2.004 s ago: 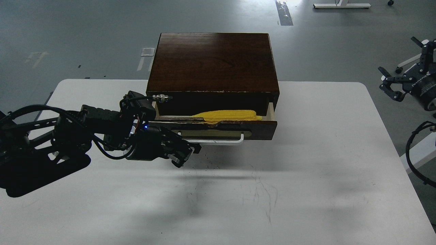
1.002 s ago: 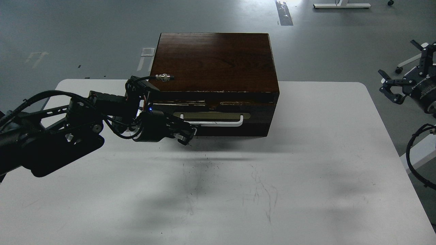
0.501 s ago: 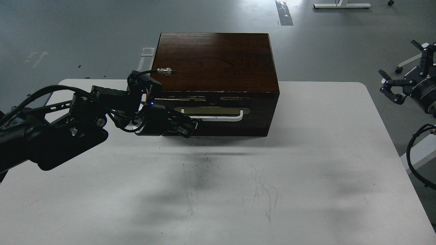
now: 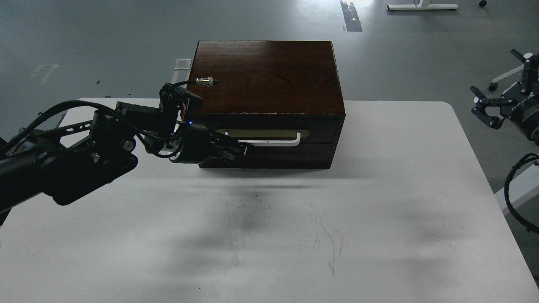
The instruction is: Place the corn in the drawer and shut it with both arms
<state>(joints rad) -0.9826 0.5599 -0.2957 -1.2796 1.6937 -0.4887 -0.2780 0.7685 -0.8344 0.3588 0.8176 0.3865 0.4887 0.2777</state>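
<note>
The table (image 4: 379, 219) carries 1 dark wooden cabinet (image 4: 265, 75) at the middle of its far edge. The drawer (image 4: 320, 130) sits flush in the cabinet front, so the corn is out of sight, presumably inside. It looks stiff and fairly light; its white handle (image 4: 276, 142) is the natural hold. The left claw (image 4: 241, 150) rests against the drawer's left front, closed. The right claw (image 4: 484, 110) hangs spread beyond the table's right edge. Only the left claw blocks the front.

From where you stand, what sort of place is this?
Probably a robotics lab or workshop: a bare grey floor with tape marks, a scuffed white table holding only a dark brown wooden cabinet, and wheeled equipment bases at the right edge.
</note>
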